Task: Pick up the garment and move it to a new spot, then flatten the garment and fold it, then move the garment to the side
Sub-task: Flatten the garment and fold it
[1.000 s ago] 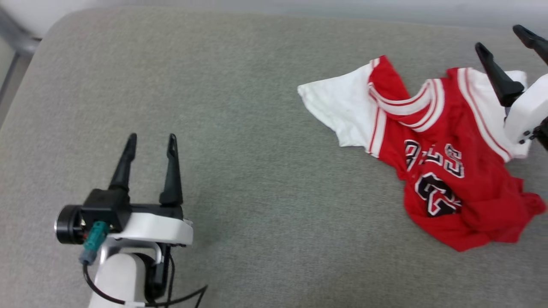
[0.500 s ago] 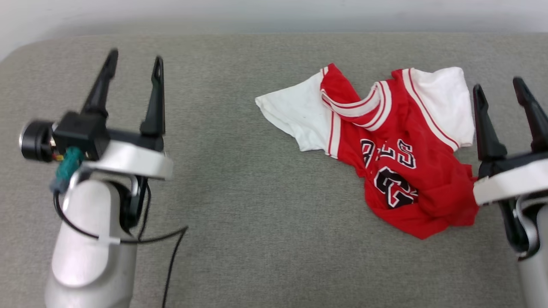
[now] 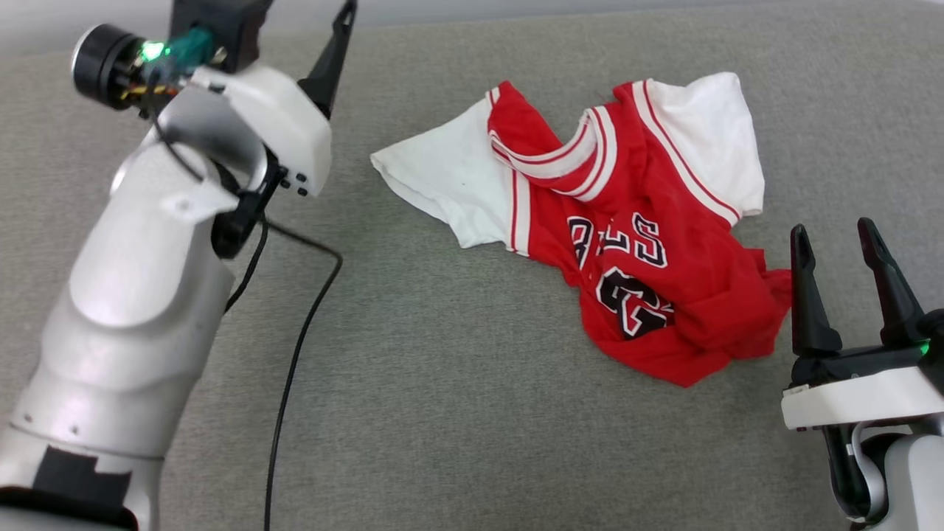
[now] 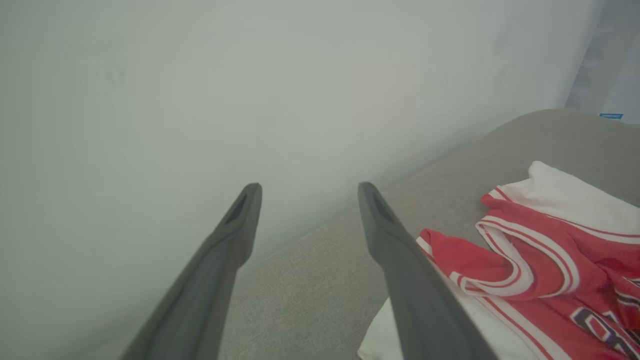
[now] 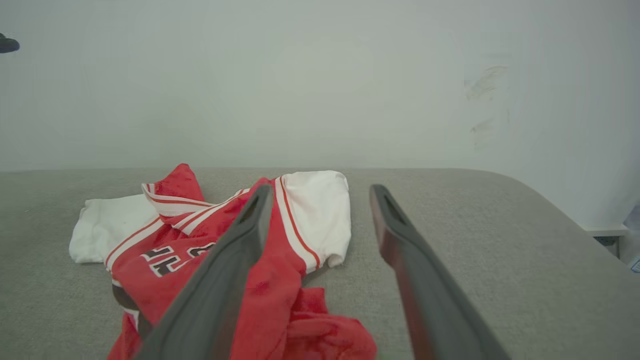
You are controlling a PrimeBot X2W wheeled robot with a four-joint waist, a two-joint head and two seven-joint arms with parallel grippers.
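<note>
Garment (image 3: 627, 221) lies crumpled on the grey cushion (image 3: 442, 413), right of the middle, with its chest lettering facing up. It looks light, thin and limp, so it will likely sag and bunch when lifted. Pinching near the white sleeve (image 3: 435, 173) and shoulder seams seems best. The left gripper (image 4: 310, 187) sits high to its left and the right gripper (image 3: 831, 228) is beside the hem. Each has its 2 fingers apart and holds nothing.

Left arm (image 3: 140, 295), left of frame: pale grey-white shell, black cable (image 3: 295, 354) looped off it, black cylinder (image 3: 99, 55) and teal connector (image 3: 184, 44) with a green light, upper left. Right gripper (image 3: 831, 228), lower right: two long tapered dark fingers (image 3: 806, 295), black base, white housing.
</note>
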